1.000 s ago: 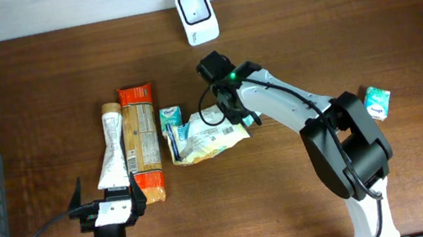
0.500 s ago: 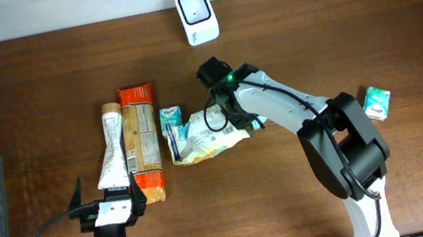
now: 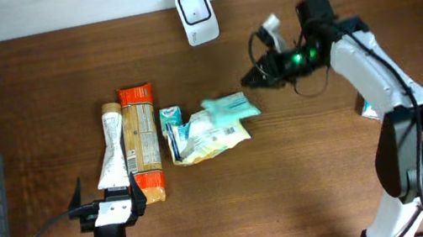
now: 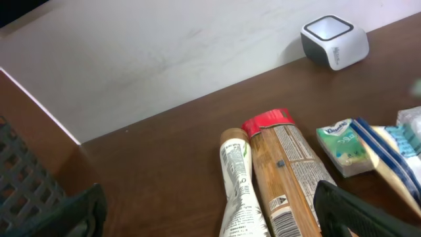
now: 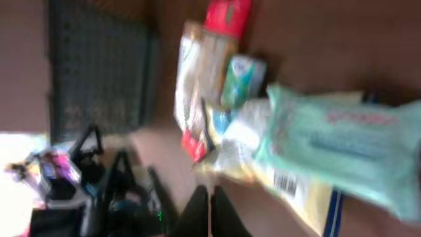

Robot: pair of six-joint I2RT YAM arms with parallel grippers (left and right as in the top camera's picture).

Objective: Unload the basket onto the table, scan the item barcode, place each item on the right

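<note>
Though overhead blurs them, right wrist shows fingers point(image 5: 197, 214) (dark) pressed together.

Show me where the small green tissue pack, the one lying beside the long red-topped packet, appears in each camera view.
Overhead: the small green tissue pack is near the middle, just right of the long packet.
Left wrist: low at the right, again right of the long packet.
Right wrist: upper middle, blurred, just below the packet's red end.
Shared landmark: the long packet with the red end.
</note>
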